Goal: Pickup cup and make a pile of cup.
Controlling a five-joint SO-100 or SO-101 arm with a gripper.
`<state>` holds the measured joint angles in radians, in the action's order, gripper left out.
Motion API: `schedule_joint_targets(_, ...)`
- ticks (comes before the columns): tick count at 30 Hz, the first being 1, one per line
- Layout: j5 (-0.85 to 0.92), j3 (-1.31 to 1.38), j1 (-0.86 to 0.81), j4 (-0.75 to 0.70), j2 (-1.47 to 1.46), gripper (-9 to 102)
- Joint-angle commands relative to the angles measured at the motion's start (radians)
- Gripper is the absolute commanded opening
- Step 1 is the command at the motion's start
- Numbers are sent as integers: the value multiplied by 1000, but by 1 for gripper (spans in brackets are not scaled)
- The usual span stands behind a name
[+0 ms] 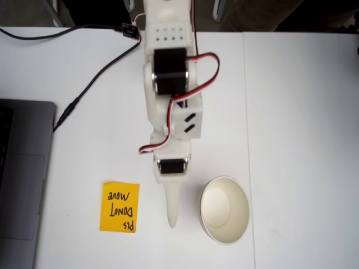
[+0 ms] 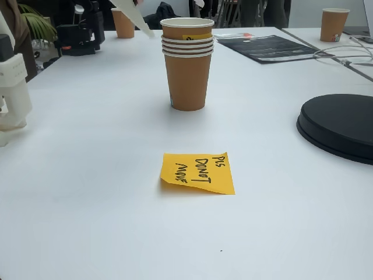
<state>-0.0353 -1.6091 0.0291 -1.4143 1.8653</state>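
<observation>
The pile of cup (image 2: 187, 70) stands upright on the white table (image 2: 87, 175), orange-brown, with several rolled rims stacked at its top. From above in a fixed view the pile (image 1: 224, 210) reads as one cream-white cup. My gripper (image 1: 172, 221) is a white tapered wedge, shut and holding nothing. It points at the table's near edge just left of the pile, with a gap between them. In the side-on fixed view the gripper (image 2: 151, 33) hangs above the table near the pile's rim.
An orange sticky note (image 1: 119, 206) reading "PLS DONOT MOVE" lies left of the gripper. A grey laptop (image 1: 22, 179) and a black cable (image 1: 84, 84) are at the left. The side-on view shows a black disc (image 2: 341, 125) and two distant cups (image 2: 122, 23) (image 2: 335, 24).
</observation>
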Motion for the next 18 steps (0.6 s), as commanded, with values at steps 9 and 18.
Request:
schedule_joint_targets(9, 12, -210, -25, 87, 267, 23)
schedule_joint_targets(18, 12, -356, -17, 117, 390, 18)
